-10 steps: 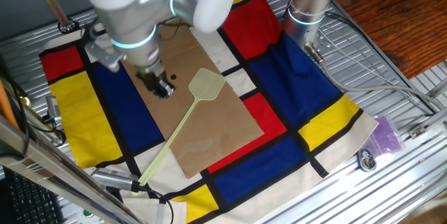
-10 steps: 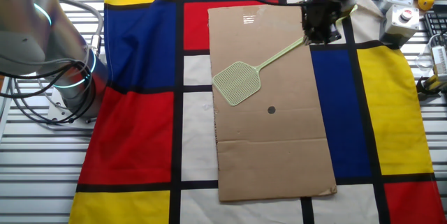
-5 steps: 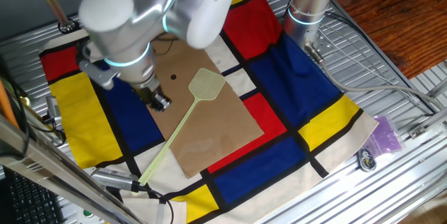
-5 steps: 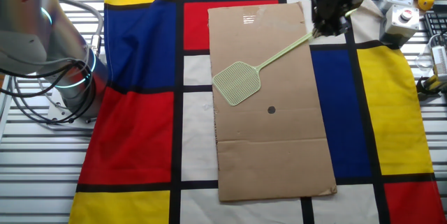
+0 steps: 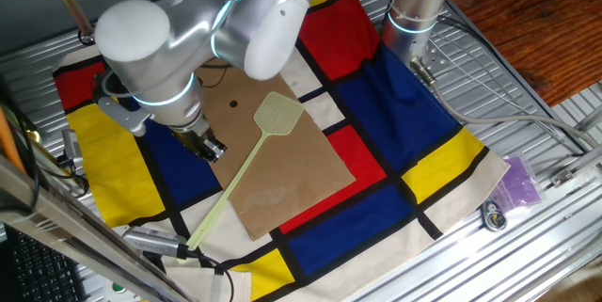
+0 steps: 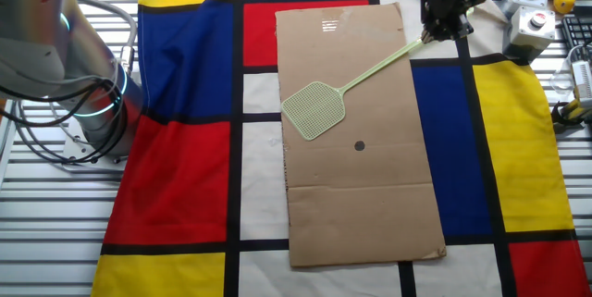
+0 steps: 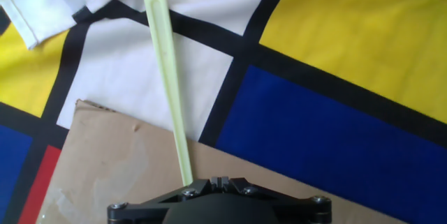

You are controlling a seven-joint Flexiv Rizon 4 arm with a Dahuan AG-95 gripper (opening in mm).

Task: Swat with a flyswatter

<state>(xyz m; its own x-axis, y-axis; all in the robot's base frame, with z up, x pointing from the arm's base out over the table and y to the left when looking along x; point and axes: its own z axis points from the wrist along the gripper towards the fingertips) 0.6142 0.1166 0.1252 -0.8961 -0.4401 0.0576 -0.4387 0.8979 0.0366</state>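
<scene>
The pale yellow-green flyswatter (image 5: 279, 114) lies flat on a brown cardboard sheet (image 5: 292, 175), mesh head at one long side of the sheet, thin handle running off the sheet's edge. In the other fixed view its head (image 6: 314, 110) lies left of a black dot (image 6: 359, 146). My gripper (image 5: 209, 147) hovers close beside the handle's middle, also seen in the other fixed view (image 6: 444, 27). In the hand view the handle (image 7: 167, 91) runs away from just left of my gripper (image 7: 220, 181). The jaws are pressed together with nothing between them.
A checked red, blue, yellow and white cloth (image 6: 185, 177) covers the table. A second arm's base (image 5: 414, 10) stands at one side. A button box (image 6: 532, 24) sits past the handle's end. A tan wooden stick (image 5: 66, 1) leans at the edge. A purple object (image 5: 520, 182) lies off the cloth.
My gripper has moved along the flyswatter's handle, away from the mesh head and toward the handle's end. The flyswatter has not moved.
</scene>
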